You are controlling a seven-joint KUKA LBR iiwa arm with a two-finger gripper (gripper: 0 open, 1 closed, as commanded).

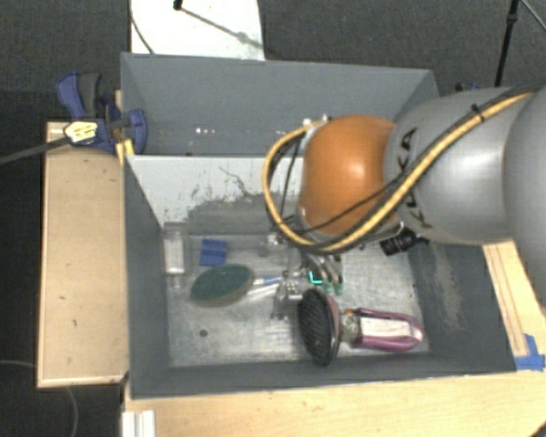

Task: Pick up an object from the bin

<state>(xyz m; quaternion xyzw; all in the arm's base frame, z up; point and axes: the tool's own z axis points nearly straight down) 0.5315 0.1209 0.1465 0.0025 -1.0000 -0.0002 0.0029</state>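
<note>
Camera view
Surface: a grey metal bin (155, 244) with sloped walls is seen from above, and its floor is scuffed pale towards the back.
Room: a dark floor (36, 53) is seen beyond the bin.
Arm: a silver robot arm (473, 171) with an orange dome cover (346, 176) is looped by a yellow-and-black cable (275, 185).
Writing: black letters on the silver shell are crossed by the cable and cannot be read whole.
Gripper: the gripper (302, 285) is set low over mid-floor.
Claw state: it cannot be told, the claw being shadowed under the dome.
Task's thing: a black oval hairbrush with a purple-and-white handle (320, 328) is lying at the front, its head just below the gripper.
Left of gripper: a dark green oval brush with a clear handle (221, 284), a small blue block (212, 251) and a clear tube (174, 251) are laid apart.
</note>
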